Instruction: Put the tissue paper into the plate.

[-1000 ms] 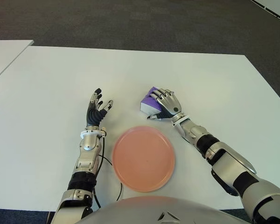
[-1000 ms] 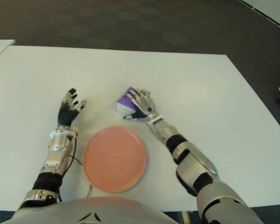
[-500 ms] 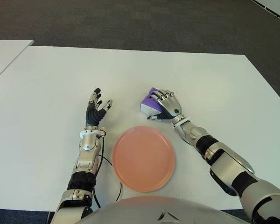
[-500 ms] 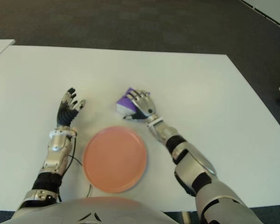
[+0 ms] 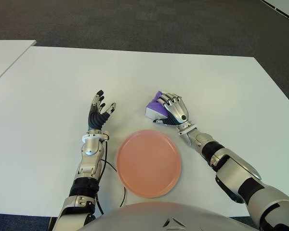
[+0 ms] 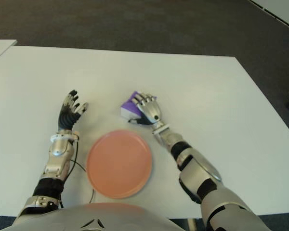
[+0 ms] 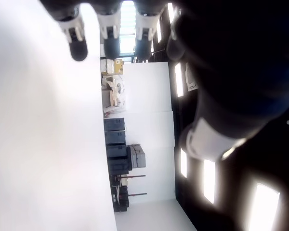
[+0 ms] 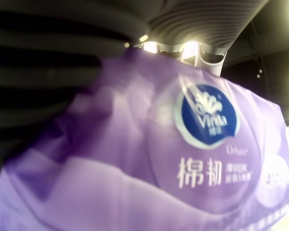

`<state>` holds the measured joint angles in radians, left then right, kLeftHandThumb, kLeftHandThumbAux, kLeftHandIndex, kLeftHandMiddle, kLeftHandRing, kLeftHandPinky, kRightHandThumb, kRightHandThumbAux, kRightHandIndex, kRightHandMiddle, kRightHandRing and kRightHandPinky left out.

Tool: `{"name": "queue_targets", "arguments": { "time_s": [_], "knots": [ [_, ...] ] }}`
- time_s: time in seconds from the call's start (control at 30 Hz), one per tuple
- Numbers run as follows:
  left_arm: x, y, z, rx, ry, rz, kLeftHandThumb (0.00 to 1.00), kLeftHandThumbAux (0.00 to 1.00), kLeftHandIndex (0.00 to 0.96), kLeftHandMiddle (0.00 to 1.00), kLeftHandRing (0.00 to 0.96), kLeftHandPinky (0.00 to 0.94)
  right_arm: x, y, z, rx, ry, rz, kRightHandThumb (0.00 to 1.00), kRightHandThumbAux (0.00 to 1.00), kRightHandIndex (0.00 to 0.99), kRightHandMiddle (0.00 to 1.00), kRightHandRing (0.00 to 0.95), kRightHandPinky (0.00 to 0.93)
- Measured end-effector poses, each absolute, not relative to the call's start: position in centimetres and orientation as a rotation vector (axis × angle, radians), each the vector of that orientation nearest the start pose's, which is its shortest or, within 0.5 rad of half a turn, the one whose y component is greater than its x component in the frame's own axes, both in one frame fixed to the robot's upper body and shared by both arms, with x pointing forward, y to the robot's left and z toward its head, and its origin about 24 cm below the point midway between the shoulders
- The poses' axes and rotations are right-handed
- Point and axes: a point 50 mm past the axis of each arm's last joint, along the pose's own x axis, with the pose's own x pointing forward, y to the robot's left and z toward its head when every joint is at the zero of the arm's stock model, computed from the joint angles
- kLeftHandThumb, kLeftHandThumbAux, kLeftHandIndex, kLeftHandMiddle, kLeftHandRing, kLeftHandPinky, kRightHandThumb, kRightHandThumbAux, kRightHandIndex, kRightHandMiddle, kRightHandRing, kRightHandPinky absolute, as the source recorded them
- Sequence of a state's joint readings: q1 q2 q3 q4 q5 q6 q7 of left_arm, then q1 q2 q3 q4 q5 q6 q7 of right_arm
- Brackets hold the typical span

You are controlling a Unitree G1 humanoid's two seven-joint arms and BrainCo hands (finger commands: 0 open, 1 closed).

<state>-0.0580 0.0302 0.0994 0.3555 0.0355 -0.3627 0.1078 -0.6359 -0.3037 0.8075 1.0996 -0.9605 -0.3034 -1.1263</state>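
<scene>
the right hand (image 5: 174, 108) is curled over a small purple and white plastic tissue pack (image 5: 154, 109), its silver fingers (image 5: 169, 100) wrapped across the top and its thumb low on the near side, so the hand is closed around the pack. the right wrist view shows the pack's purple wrapper with a blue oval logo (image 8: 208, 114) pressed up close against the dark ribbed fingers (image 8: 53, 77). whether the pack rests on the white tabletop (image 5: 53, 82) or is raised just off it cannot be told. the pack sits just beyond the far right edge of the round salmon-pink plate (image 5: 148, 162), near it but not over it. the plate lies flat near the table's front edge, between the two forearms, with nothing in it. the left hand (image 5: 99, 111) shows to the left of the plate, beyond its far left rim, its dark fingers (image 5: 97, 99) spread and holding nothing; its wrist view shows straight fingertips (image 7: 78, 48) beside bare tabletop. wide bare white surface lies beyond both hands to the table's far edge and out toward its left and right edges. a thin black cable (image 5: 109, 166) runs along the left forearm beside the plate's left rim.
</scene>
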Motion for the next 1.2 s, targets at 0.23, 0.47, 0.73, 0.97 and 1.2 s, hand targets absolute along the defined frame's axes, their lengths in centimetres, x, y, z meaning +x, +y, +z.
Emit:
{"name": "queue_targets", "arguments": {
  "time_s": [0.23, 0.47, 0.73, 0.97, 1.2],
  "knots": [
    [25.3, 18.0, 0.9, 0.06, -0.063, 0.18, 0.091, 0.762, 0.089, 0.069, 0.042, 0.037, 31.1, -13.0, 1.6, -1.37, -0.818, -0.021, 0.858, 0.675, 0.405, 0.528, 0.804, 0.807],
    [25.4, 17.8, 0.8, 0.057, -0.063, 0.175, 0.094, 0.754, 0.09, 0.067, 0.038, 0.029, 31.6, -13.6, 2.5, -1.335, -0.842, -0.155, 0.859, 0.675, 0.403, 0.526, 0.809, 0.817],
    [25.4, 17.6, 0.8, 0.053, -0.058, 0.172, 0.114, 0.747, 0.095, 0.067, 0.036, 0.025, 31.6, -13.5, 3.6, -1.258, -0.927, -0.243, 0.858, 0.676, 0.4, 0.529, 0.829, 0.835],
    [25.4, 17.4, 0.8, 0.049, -0.054, 0.168, 0.121, 0.744, 0.094, 0.063, 0.034, 0.023, 32.2, -13.5, 5.6, -1.193, -1.045, -0.322, 0.857, 0.677, 0.399, 0.532, 0.842, 0.833],
    [25.4, 17.4, 0.5, 0.049, -0.043, 0.167, 0.124, 0.75, 0.098, 0.064, 0.035, 0.019, 32.7, -13.5, 7.1, -1.151, -1.132, -0.361, 0.856, 0.677, 0.4, 0.53, 0.838, 0.832]
  ]
}}
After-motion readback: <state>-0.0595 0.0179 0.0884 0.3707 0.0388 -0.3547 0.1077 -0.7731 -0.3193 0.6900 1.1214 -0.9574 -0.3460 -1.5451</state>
